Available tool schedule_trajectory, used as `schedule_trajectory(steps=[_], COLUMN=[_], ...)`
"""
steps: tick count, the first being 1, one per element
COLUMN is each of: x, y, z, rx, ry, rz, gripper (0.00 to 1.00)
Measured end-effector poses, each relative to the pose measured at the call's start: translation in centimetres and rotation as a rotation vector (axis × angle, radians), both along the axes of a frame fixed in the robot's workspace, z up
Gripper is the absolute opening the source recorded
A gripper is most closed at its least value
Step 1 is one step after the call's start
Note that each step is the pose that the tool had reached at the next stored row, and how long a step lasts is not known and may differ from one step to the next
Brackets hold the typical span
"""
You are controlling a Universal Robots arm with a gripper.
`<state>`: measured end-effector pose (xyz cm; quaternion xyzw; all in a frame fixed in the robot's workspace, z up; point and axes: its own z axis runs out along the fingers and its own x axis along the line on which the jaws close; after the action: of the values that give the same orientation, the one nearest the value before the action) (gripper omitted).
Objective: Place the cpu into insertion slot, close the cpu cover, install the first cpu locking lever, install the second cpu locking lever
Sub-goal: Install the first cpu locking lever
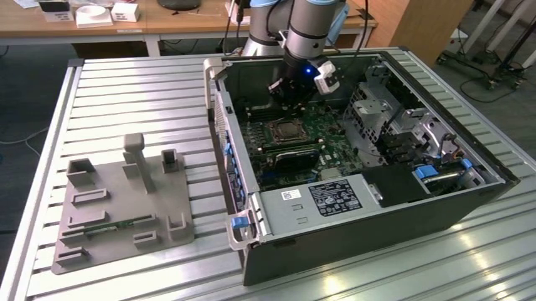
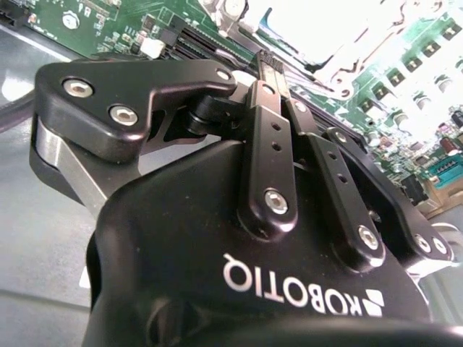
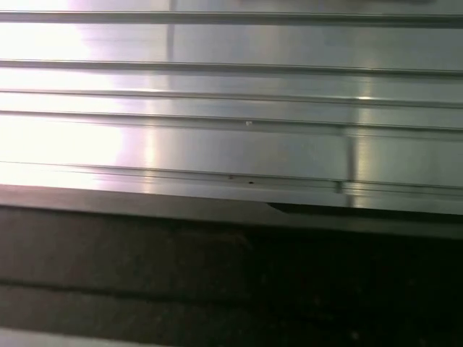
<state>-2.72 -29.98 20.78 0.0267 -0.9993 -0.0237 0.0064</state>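
Your ribbed metal worktop carries two things. The open computer case lies on its side toward the exterior view's right. A grey fixture plate with upright holders sits near it, toward that view's left.

Open computer case lies on its side on the ribbed metal tabletop, which I also see in the first wrist view. Green motherboard sits inside it, visible in the second wrist view too. Grey box with white label occupies the case's near end, with a blue tab beside it. Grey fixture plate lies towards the exterior view's left, apart from the case. Wooden desk behind carries white boxes.
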Motion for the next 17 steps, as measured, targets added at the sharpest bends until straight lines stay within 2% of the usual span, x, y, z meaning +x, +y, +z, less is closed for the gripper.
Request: schedule_trajectory(steps=[17], x=[0.77], y=[0.36], z=[-0.54], rx=[-0.0002], ry=[0.0], rz=[0.0], gripper=[0.1])
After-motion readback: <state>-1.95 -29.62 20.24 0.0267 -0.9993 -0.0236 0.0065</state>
